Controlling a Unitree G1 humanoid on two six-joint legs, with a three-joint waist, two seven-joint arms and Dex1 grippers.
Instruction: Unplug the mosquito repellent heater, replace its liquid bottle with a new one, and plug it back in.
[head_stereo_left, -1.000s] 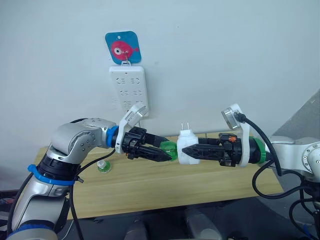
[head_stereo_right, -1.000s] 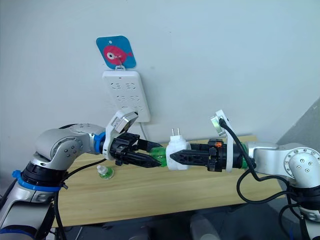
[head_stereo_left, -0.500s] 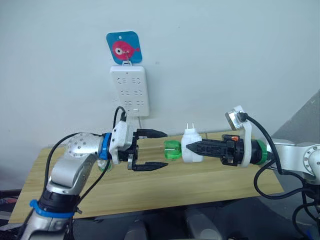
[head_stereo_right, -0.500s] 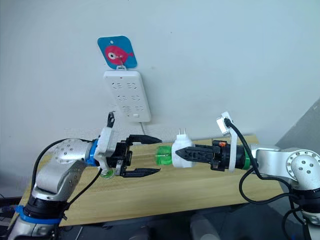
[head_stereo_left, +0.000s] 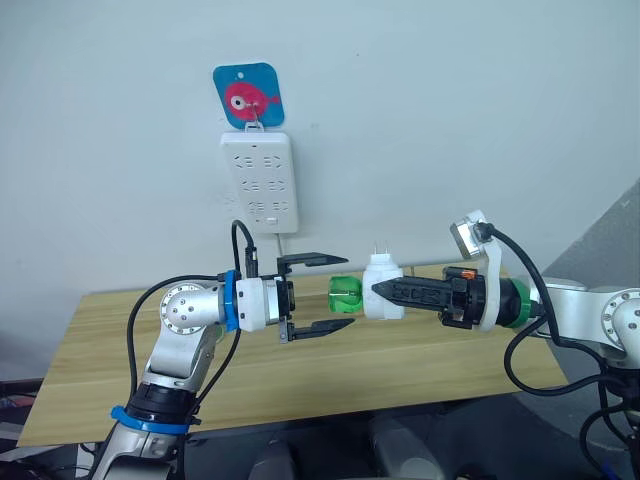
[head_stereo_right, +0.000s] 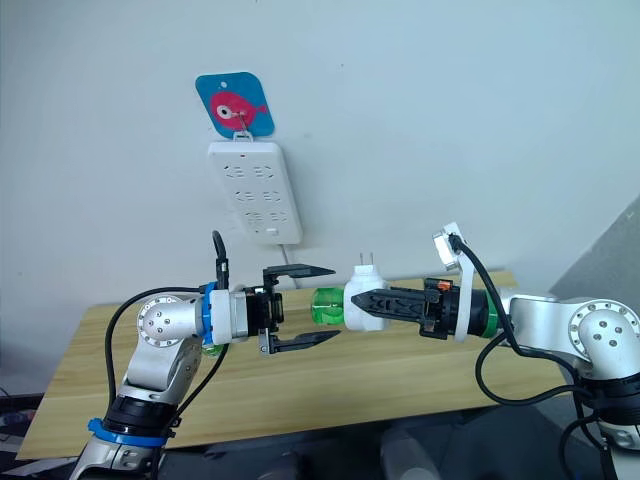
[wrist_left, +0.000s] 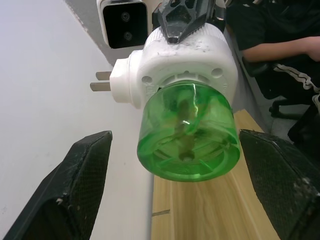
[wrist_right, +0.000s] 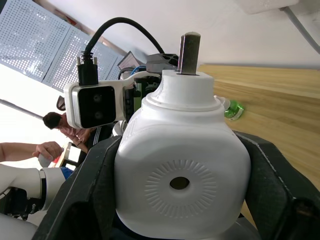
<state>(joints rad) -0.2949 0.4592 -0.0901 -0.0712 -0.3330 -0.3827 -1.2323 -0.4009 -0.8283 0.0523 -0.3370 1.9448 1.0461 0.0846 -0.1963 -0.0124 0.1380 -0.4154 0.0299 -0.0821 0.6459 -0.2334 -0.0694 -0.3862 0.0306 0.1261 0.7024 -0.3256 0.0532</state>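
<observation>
The mosquito repellent heater (head_stereo_left: 381, 287) is being held in mid-air above the table (head_stereo_left: 420, 358) by the right gripper (head_stereo_left: 384, 290), clamped on its white body, prongs upward. Its green bottle (head_stereo_left: 345, 297) is being presented horizontally toward the left gripper (head_stereo_left: 330, 293), whose fingers are spread wide, bracketing the bottle's line without touching.

Small white rounded plastic heater (head_stereo_left: 382, 287) – translucent green liquid bottle (head_stereo_left: 344, 297) on its end. Black two-finger grippers, left (head_stereo_left: 335, 291) and right (head_stereo_left: 379, 290). White wall power strip (head_stereo_left: 259, 181); blue square tag (head_stereo_left: 246, 94) with pink fish. Pale wood-grain table (head_stereo_left: 420, 350).
</observation>
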